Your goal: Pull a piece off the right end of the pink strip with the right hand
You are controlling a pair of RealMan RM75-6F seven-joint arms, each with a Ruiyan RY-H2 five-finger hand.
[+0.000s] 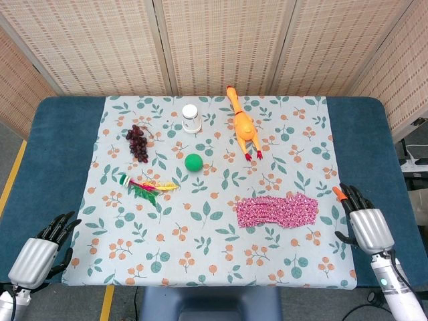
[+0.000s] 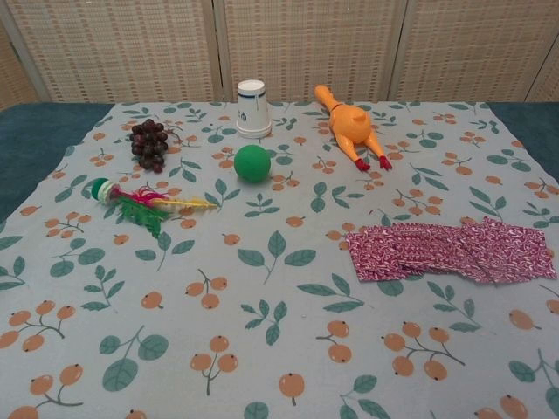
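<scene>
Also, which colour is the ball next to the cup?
The ball is plain green, clearest in the chest view, just in front of the white cup.

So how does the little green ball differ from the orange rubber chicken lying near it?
The green ball is round, plain and small; the orange rubber chicken is long, with red feet. The ball sits nearer the robot, left of the chicken, which lies stretched out. Both rest on the leaf-patterned cloth, untouched by either hand.

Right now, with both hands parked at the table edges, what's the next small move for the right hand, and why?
Probably bring the right hand inward toward the right end of the pink strip. The hand holds nothing, sits apart from the strip near the cloth's edge, and nothing lies between them. The left hand can likely stay put.
</scene>
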